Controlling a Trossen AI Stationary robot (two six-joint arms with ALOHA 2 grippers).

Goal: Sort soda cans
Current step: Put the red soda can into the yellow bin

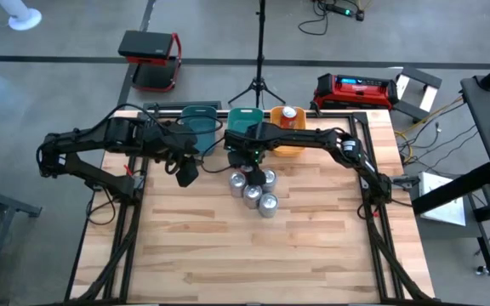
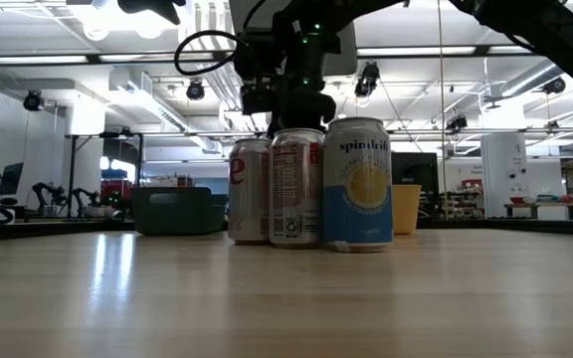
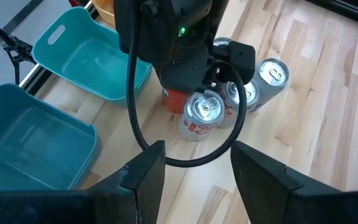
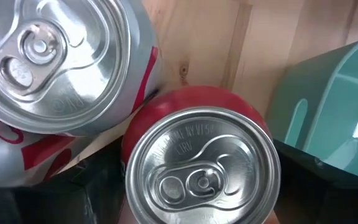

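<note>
At the red soda can [image 4: 197,165], right gripper [image 1: 256,161] low over the far end of the can cluster; whether the fingers are closed on the can impossible to tell. Red can upright, touching a silver-grey can with red lettering [image 4: 55,68] beside it. Cluster of upright cans [image 1: 254,189] near table centre, slightly toward the far edge, packed touching or nearly touching; from the low view, three fronts readable: a red-lettered silver can [image 2: 250,191], a label-text can [image 2: 296,187], a blue-and-yellow can [image 2: 357,185]. One more can [image 1: 289,116] standing inside the orange bin [image 1: 290,144] at the far edge of the table. Two teal bins, one [image 1: 197,121] left of the other [image 1: 245,121], along the same far edge, both showing bare floors in the left wrist view. Left gripper [image 3: 194,168] raised off the table toward the left of the cluster, fingers [image 3: 148,171] part open, holding nothing, pointed at the cans and the right arm's wrist. Black cable [image 3: 142,118] looping from the right wrist in front of the cluster.
</note>
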